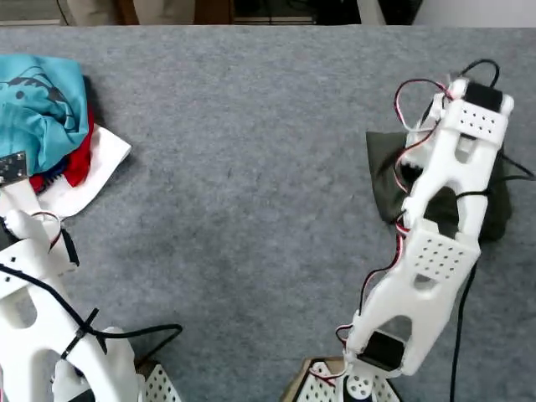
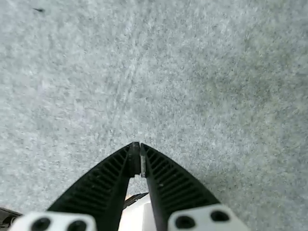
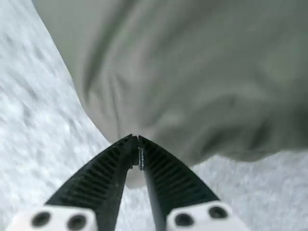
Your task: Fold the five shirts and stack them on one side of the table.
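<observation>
Pile: we see a crumpled teal shirt (image 1: 38, 105) lying on a red shirt (image 1: 79, 163) and a white shirt (image 1: 102, 157) at the left edge of the grey table (image 1: 251, 167).
Olive shirt (image 3: 202, 77): it lies folded on the right side of the table, well apart from the pile and partly under the right arm (image 1: 444, 226).
Left gripper (image 2: 136, 150): its jaws are pressed together with nothing between them, over bare grey surface.
Right gripper (image 3: 135, 143): its jaws are closed tip to tip at the olive shirt's edge. We cannot tell whether any cloth is pinched.
Left arm (image 1: 33, 285): it sits at the near left, just beside the pile.
</observation>
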Tool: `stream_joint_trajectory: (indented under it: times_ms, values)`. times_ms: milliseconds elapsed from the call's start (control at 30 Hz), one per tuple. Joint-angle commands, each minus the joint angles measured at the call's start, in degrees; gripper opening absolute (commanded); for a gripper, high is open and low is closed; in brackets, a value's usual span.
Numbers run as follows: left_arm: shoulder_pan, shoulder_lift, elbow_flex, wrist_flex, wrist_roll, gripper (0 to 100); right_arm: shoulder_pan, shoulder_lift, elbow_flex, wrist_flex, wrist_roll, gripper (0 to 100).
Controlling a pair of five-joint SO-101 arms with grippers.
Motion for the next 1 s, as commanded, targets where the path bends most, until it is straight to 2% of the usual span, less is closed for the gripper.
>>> stream_joint_trajectory:
  times_ms: [0,267,333,467,600,700,800,900,967]
  values:
    - [-0.8,-1.3,-5.3,2.0,0.6,2,1.1,-4.7,5.9,0.1,0.9,0.5]
    - [-0.6,-0.7,-6.3,1.7,0.5,2,1.5,1.8,13.8,-12.0,-1.2,0.5]
    - [-0.4,-0.9,-6.9,1.1,0.0,2,1.9,1.9,11.8,-10.1,-1.3,0.5]
    - [-0.6,-1.1,-9.1,-0.5,-3.7,2,0.7,-1.0,2.7,0.4,-1.4,0.5]
    - [-1.8,-0.6,-11.8,-3.5,-3.3,2,0.7,-7.0,-3.4,1.1,-1.4,0.5]
    - [-2.6,-0.5,-13.0,-8.0,-0.1,4,0.4,-12.4,-4.1,1.1,-1.3,0.5]
    - [-4.1,1.7,-14.3,-14.1,3.4,13,0.4,-17.2,-3.9,1.1,-1.3,0.5]
    - [-4.3,8.0,-17.2,-21.2,5.7,20,0.4,-21.0,-3.8,1.1,-1.3,0.5]
    - [-4.4,15.1,-20.6,-25.9,8.5,22,-0.3,-22.9,-3.8,1.1,-1.3,0.5]
